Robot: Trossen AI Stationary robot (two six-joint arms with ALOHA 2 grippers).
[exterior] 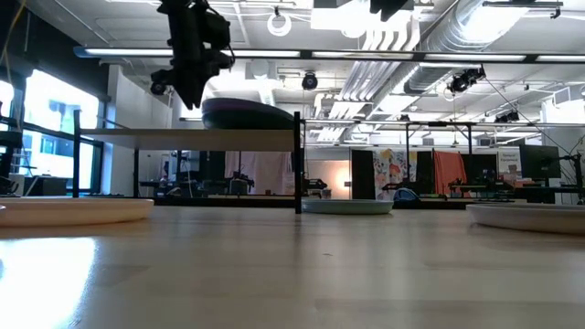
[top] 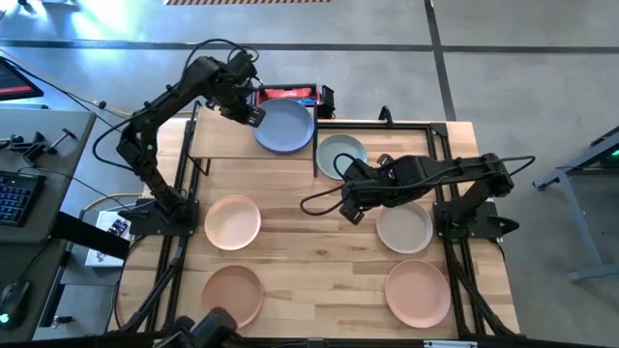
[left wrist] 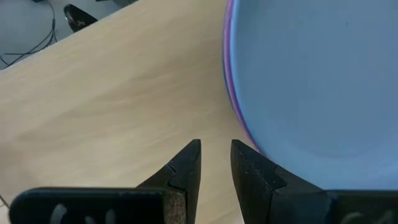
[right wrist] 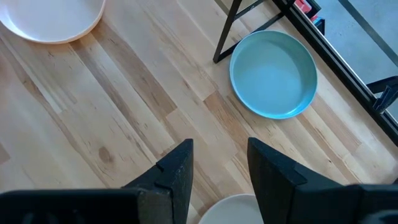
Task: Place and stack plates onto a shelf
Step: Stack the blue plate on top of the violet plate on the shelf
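A blue plate (top: 283,126) lies on a purple plate, whose rim (left wrist: 229,74) shows under it. Both sit at the right end of the light-wood shelf (top: 218,143). In the low view the stack (exterior: 249,113) rests on the shelf board (exterior: 183,138). My left gripper (top: 250,114) hovers over the shelf at the stack's left edge, slightly open and empty (left wrist: 216,155). My right gripper (top: 350,191) is open and empty (right wrist: 217,155) above the tabletop, near the pale grey-green plate (top: 341,155). My left gripper has one finger (left wrist: 255,171) right beside the blue plate's rim (left wrist: 249,134), with nothing between the fingers. I cannot tell whether that finger touches the rim.
On the tabletop lie a peach plate (top: 232,220), a terracotta plate (top: 232,293), a beige plate (top: 404,227) and a salmon pink plate (top: 418,293). A red object (top: 290,94) sits behind the shelf. The shelf's left half (top: 208,140) is bare wood.
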